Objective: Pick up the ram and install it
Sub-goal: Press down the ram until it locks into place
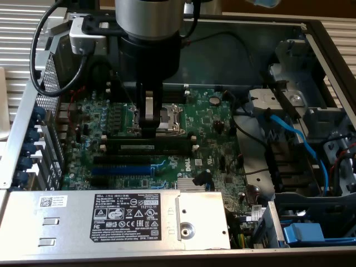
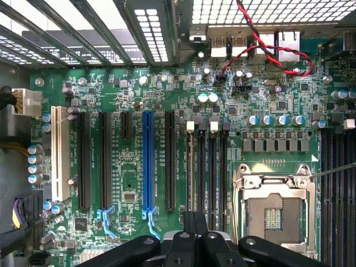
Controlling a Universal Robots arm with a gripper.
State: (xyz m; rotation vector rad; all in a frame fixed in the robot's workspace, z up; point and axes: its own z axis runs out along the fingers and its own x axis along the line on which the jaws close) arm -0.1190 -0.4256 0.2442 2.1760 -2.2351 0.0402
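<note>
The ram point(image 1: 146, 146), a long green stick with black chips and a small white label, stands on edge in one of the black slots point(image 1: 167, 151) at the middle of the motherboard. My gripper point(image 1: 148, 129) comes straight down from the arm, and its shut fingertips are at the ram's upper edge, near the ram's middle in the exterior view. They do not pinch the ram; whether they rest on it I cannot tell. In the wrist view the gripper point(image 2: 194, 219) is shut, and the black slots point(image 2: 208, 167) run out from under its tips.
The silver CPU socket point(image 1: 167, 119) point(image 2: 275, 208) lies right behind the slots. The blue slot point(image 1: 119, 169) point(image 2: 147, 161) lies among further black slots. A metal box with a black label point(image 1: 111, 217) covers the front. Blue cables point(image 1: 300, 139) and drive bays crowd the exterior view's right.
</note>
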